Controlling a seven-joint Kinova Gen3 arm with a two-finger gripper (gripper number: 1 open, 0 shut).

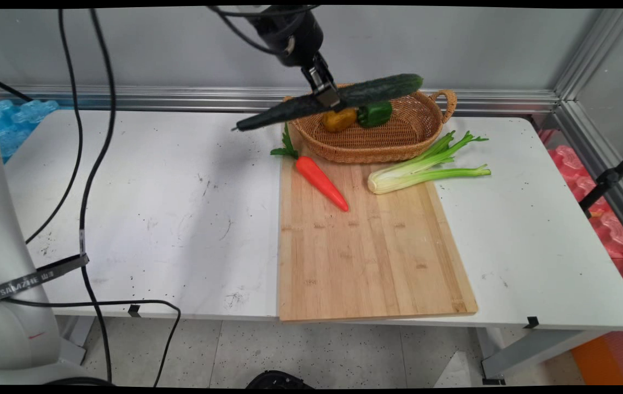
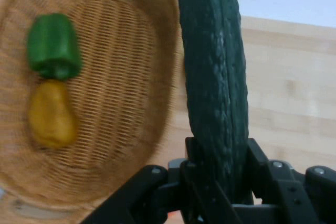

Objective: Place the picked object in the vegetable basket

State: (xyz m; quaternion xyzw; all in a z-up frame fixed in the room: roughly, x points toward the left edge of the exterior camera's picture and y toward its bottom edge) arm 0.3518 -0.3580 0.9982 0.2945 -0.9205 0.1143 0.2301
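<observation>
Bare white counter (image 1: 152, 208) spreads left. The hand (image 1: 326, 97) grips a dark cucumber (image 1: 377, 88) aloft over the wicker basket's (image 1: 399, 143) left rim. At five o'clock, carrot (image 1: 322, 183) and celery (image 1: 426, 169) lie on the board (image 1: 371, 262).

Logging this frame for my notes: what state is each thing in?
gripper: shut on the cucumber, raised above the basket's near rim
cucumber: held aloft, tilted
green pepper: lying in the basket
yellow pepper: lying in the basket beside it
carrot: lying on the cutting board
celery: lying half on the board
</observation>
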